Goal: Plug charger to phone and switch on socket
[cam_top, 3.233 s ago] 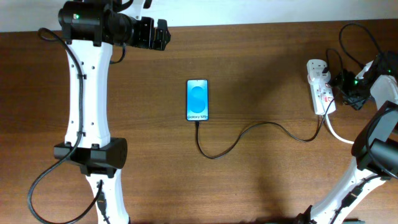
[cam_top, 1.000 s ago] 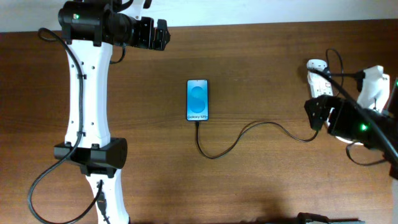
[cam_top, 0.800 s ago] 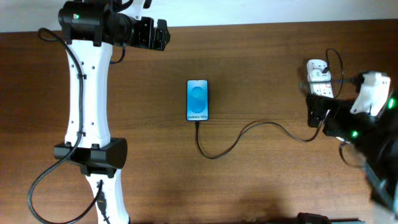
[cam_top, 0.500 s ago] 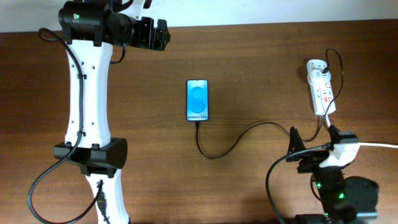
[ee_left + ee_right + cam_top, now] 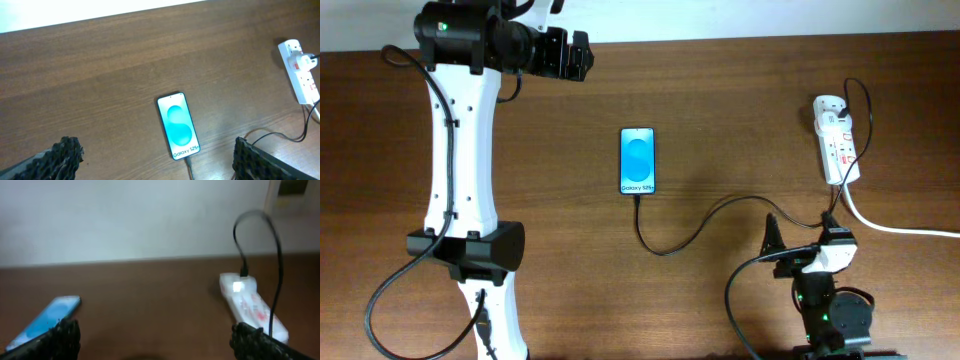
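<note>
**Progress.** The phone point(image 5: 638, 160) lies flat near the middle of the table point(image 5: 740, 90), screen lit blue. The charger cable point(image 5: 752, 198) meets the phone's lower end, with its tip apparently seated in the port. From there it loops across the table toward the power strip point(image 5: 837, 150) at the right edge. In the right wrist view a bright spot shows on the strip beside the plugged-in adapter. This suggests the switch is on, though the switch itself is too small to read. On this evidence both steps appear done, and nothing further seems to be left.

**Left fingers** point(image 5: 67, 152). They are spread wide and hold nothing. They sit above the table, well apart from the phone.

**Right fingers** point(image 5: 65, 335). They are likewise spread wide, empty and touching nothing. The overhead view places that arm low by the table's near edge, well apart from the strip.
</note>
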